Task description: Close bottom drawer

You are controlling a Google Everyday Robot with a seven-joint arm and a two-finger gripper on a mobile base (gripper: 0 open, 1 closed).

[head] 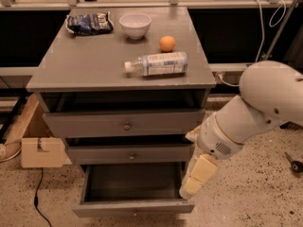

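Three grey drawers: top drawer [125,125], middle drawer [131,154], bottom drawer [135,207]. One white bowl [135,23], one orange [167,43], one water bottle [158,64], one blue snack bag [89,22]. One cardboard box [40,151]. One gripper [196,176], low at the bottom drawer's right front corner.

arm [271,92]: white rounded shells | wrist [218,140]: perforated grille | gripper [191,187]: cream blocks, at open bottom drawer's [118,207] right side
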